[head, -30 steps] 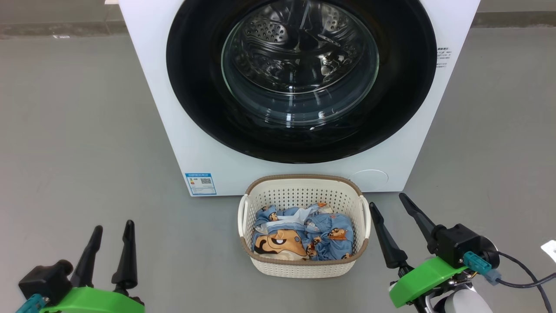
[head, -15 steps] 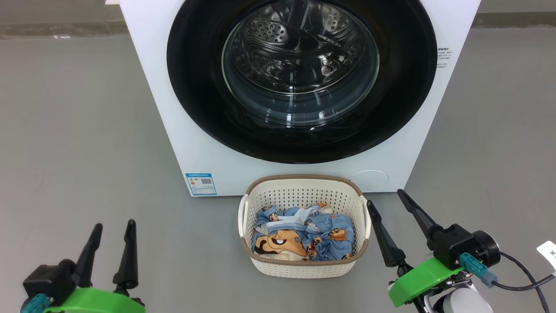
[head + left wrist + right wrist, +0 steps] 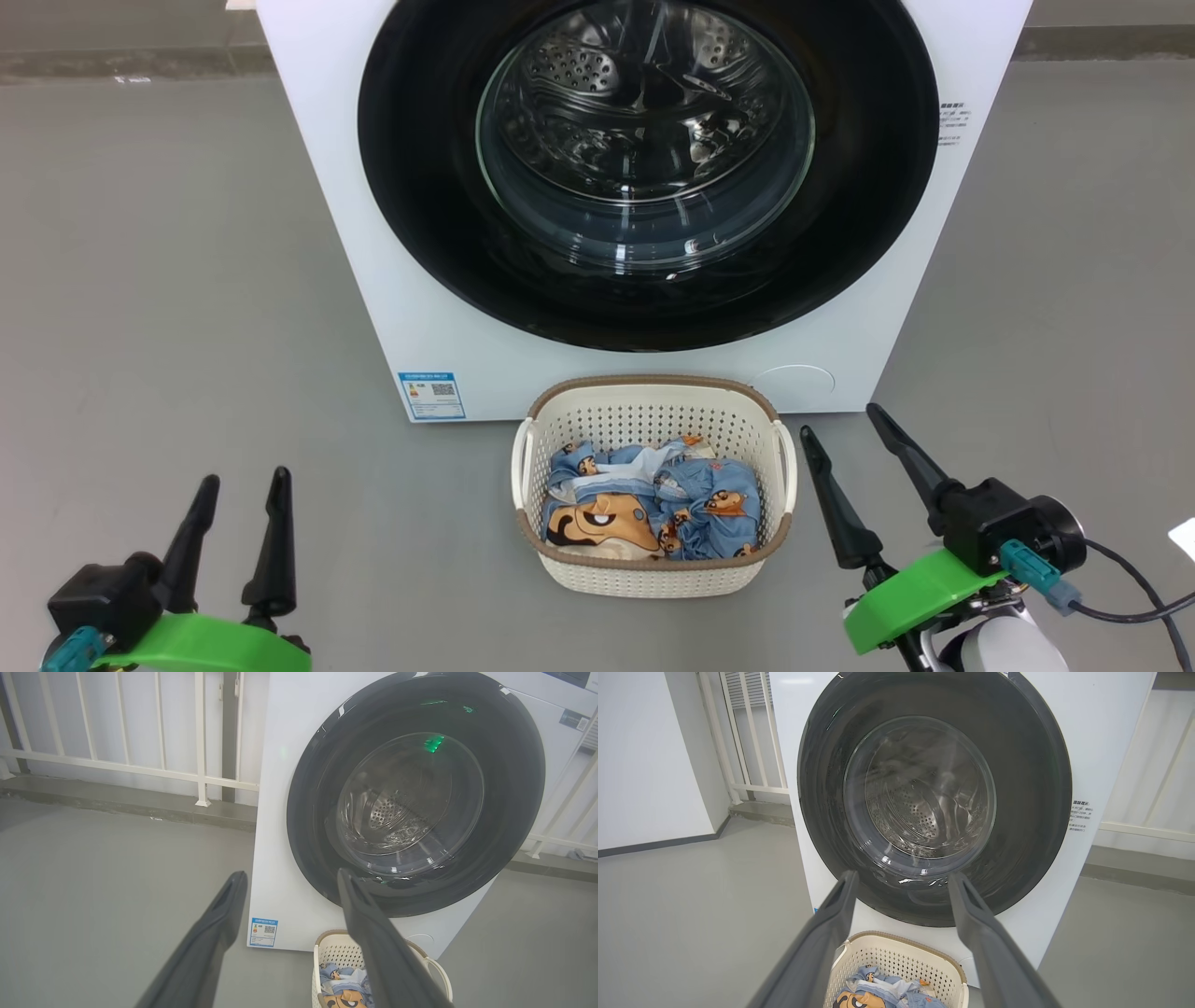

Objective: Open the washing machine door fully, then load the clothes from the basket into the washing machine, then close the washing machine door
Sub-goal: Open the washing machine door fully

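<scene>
The white washing machine [image 3: 373, 280] stands ahead with its round black door [image 3: 420, 187] shut flat against the front; the steel drum shows through the glass bowl. On the floor before it sits the cream basket [image 3: 653, 571] holding the light blue bear-print clothes [image 3: 695, 509]. My left gripper [image 3: 243, 481] hovers open at the lower left, well left of the basket. My right gripper [image 3: 840, 422] stands open just right of the basket. In the left wrist view the door [image 3: 514, 788] and basket [image 3: 439, 970] lie ahead; the right wrist view faces the door [image 3: 1027, 788] above the basket [image 3: 896, 956].
Grey floor spreads on both sides of the washer. A white railing [image 3: 140, 767] and a raised ledge run along the wall behind it. A blue label [image 3: 430, 395] sits on the washer's lower left front. A black cable [image 3: 1130, 607] trails from my right wrist.
My right gripper has stayed almost in place. The left gripper has barely moved. Door, basket and clothes are unchanged.
</scene>
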Controlling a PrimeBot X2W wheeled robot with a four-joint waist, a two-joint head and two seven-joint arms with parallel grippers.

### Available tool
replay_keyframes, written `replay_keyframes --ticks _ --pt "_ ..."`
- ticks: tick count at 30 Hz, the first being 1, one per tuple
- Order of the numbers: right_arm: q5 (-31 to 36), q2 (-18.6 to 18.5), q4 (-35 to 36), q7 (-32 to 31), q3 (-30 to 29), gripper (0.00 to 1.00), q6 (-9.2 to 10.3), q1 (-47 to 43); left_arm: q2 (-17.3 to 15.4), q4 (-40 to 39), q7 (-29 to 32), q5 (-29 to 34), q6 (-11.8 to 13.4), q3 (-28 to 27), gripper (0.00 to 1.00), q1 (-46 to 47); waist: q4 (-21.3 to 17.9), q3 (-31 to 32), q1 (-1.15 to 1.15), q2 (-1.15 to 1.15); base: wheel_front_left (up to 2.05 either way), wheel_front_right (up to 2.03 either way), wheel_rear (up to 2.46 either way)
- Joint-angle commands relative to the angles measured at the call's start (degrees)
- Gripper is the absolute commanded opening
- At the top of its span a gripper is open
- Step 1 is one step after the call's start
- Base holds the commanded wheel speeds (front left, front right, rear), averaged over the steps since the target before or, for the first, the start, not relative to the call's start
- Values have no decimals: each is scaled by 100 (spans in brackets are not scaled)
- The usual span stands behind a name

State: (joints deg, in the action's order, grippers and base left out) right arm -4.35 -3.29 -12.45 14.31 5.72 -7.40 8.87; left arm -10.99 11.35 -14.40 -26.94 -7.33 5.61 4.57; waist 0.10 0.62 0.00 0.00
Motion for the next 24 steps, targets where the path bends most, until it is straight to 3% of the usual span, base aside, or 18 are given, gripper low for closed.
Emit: replay_keyframes --ticks 1,17,24 --pt "-121 36 131 69 100 100 -9 212 -148 -122 -60 10 -15 -215 100 263 0 1 0 0 0 0 0" --pt "-173 40 53 69 120 100 -9 240 -174 -18 -60 -8 -15 -203 100 270 -10 -2 0 0 1 1 -2" --pt "-186 41 41 69 117 100 -9 255 -232 3 -60 -63 -15 -166 100 263 -12 -9 0 0 42 42 -84"
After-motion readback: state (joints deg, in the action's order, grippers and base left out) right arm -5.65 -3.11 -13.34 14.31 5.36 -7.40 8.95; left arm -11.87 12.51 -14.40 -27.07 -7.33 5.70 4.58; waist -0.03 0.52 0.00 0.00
